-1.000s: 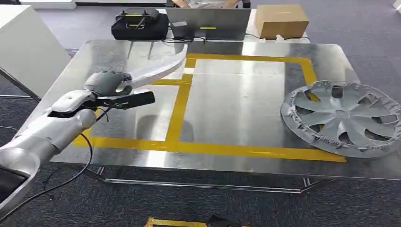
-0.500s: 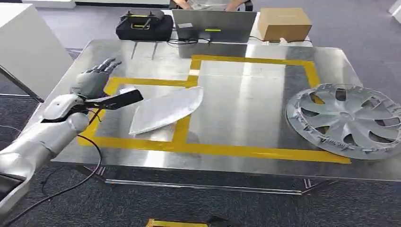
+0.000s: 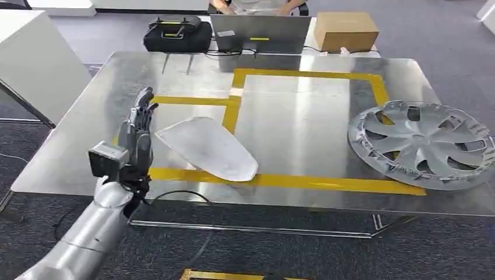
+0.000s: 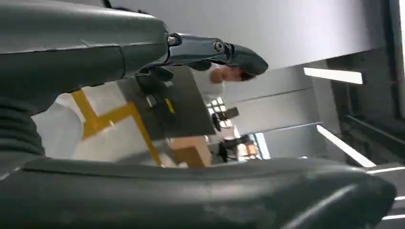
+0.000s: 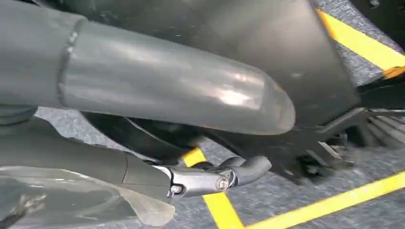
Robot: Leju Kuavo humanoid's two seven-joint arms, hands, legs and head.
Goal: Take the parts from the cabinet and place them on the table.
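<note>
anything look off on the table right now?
Mildly. The silver curved panel lies skewed, with its near end across the front yellow tape line rather than inside a marked box. The hubcap at the right also overlaps the tape and sits close to the table edge. No visible damage or spills. The left hand is empty, beside the panel.

1. No legible text, brand or no. in any view.
2. Laptop lid [image 3: 260, 34], top centre of frame: small sticker and yellow-green strip, too small to read.

A silver, smooth-shelled left arm [image 3: 87, 233] is seen, ending in a grey, dark-fingered left hand [image 3: 135, 137]; a black cable [image 3: 175, 195] is trailed.
</note>
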